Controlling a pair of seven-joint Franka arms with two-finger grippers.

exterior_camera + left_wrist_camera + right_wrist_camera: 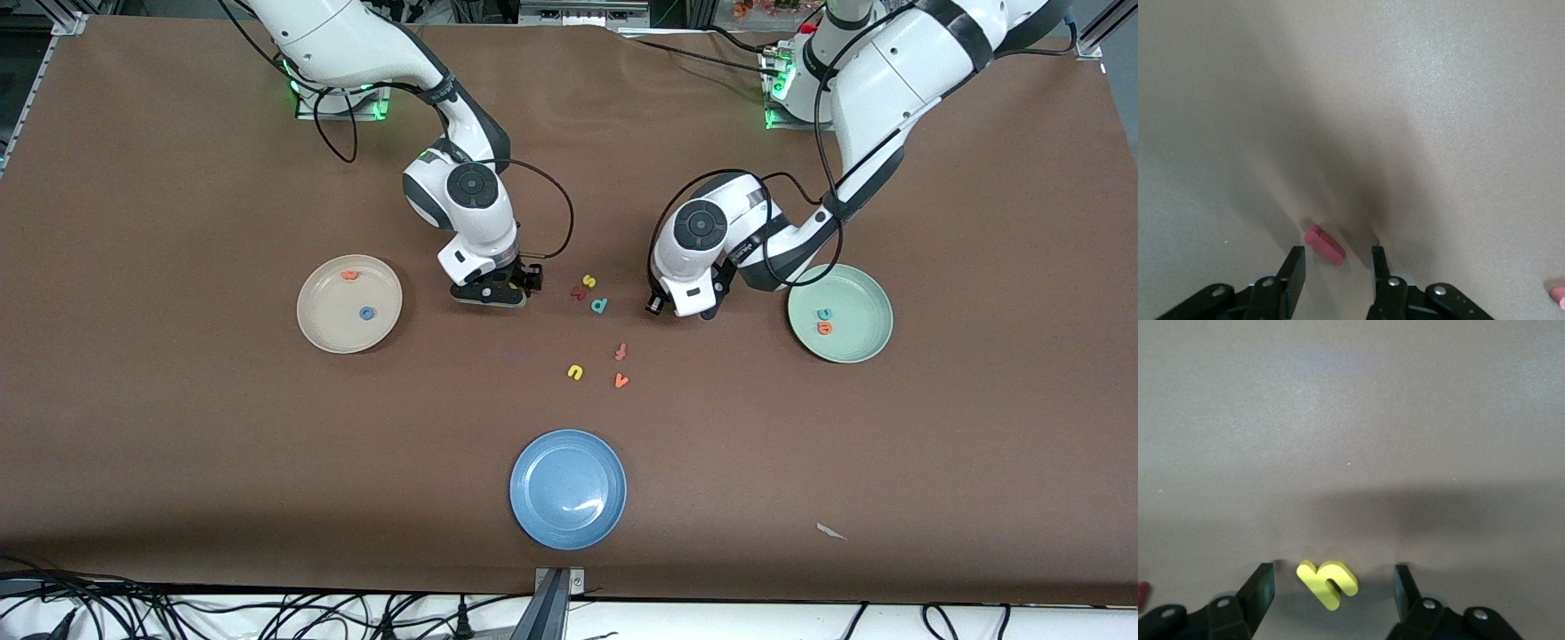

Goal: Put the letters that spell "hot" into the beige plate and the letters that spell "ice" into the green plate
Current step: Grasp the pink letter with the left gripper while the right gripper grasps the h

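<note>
My right gripper (487,295) is low over the table between the beige plate (313,331) and the loose letters. In the right wrist view it (1335,587) stands open around the yellow "h" (1327,582), which lies flat and touches neither finger. My left gripper (683,309) is low beside the green plate (861,348). In its wrist view it (1335,267) is open, with the dark red "i" (1325,245) lying between the fingertips. The beige plate holds the orange "t" (349,275) and the blue "o" (366,313). The green plate holds the teal "c" (824,313) and the orange "e" (824,328).
Between the grippers lie a yellow "s" (588,280), a dark red letter (579,292) and a teal "p" (599,306). Nearer the camera lie a dark red "f" (621,351), a yellow "u" (575,372) and an orange "v" (621,380). A blue plate (568,488) sits nearest.
</note>
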